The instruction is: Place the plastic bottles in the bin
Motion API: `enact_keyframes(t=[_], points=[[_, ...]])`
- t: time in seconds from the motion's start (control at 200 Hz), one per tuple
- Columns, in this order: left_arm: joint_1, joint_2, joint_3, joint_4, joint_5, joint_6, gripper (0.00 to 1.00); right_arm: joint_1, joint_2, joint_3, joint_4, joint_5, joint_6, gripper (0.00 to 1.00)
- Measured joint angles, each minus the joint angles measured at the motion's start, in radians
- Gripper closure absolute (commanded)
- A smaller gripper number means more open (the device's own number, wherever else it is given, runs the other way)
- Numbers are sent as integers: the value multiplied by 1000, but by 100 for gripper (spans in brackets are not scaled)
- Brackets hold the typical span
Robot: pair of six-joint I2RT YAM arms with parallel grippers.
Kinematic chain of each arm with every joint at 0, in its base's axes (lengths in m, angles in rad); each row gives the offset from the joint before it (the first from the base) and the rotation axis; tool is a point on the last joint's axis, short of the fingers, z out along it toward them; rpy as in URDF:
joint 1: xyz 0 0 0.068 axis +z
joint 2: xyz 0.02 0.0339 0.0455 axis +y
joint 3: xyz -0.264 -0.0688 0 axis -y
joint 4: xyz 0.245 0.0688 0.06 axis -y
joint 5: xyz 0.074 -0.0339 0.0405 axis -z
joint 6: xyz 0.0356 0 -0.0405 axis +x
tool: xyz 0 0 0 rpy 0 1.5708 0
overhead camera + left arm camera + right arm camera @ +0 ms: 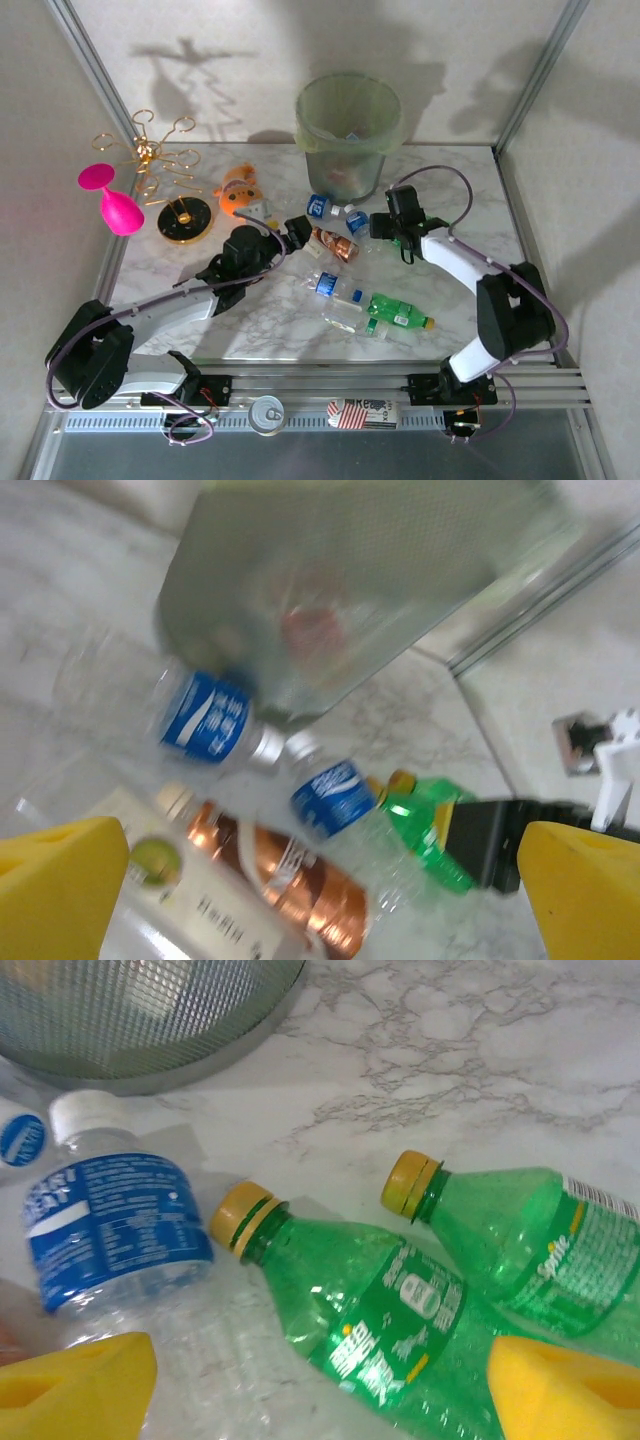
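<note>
The bin [348, 130] is being seen upright at the far edge of the marble bench [270, 330], with plastic bottles [335, 245] lying scattered just in front of it. The left hand [298, 230] is being held high beside this cluster, its yellow fingers [60, 890] spread wide and nothing being pinched. In its wrist view an amber-brown bottle [300, 880] and two clear blue-labelled bottles [205, 720] are being seen between the hand and the bin's wall. The right hand [385, 230] is being held opposite, near the bin's base, with its fingers [565, 1390] likewise spread. A green bottle [380, 1320] is lying between them, just beside a second green bottle [540, 1250]; whether the pads are touching it cannot be told. A lone green bottle [400, 312] and a clear one are lying nearer the arm bases. An orange plush toy [240, 190], a pink glass [112, 200] and a gold rack [160, 160] are being seen on the bench's left side.
</note>
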Motion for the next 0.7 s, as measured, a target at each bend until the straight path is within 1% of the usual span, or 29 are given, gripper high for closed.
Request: enact_keyframes(t=[0.07,0.12,0.3,0.536,0.701], points=[[-1,0,-43,5,-1,-35,0,-10,52,39,-21,3,-24,27],[-2,0,-69,13,-1,-61,0,-14,86,63,-34,5,-40,29],[-5,2,-91,47,-1,-108,0,-29,163,105,-56,14,-69,29],[-6,29,-71,82,0,-111,0,-48,166,99,-65,9,-75,29],[-6,60,-64,93,0,-114,0,-50,140,50,-55,-11,-67,29]])
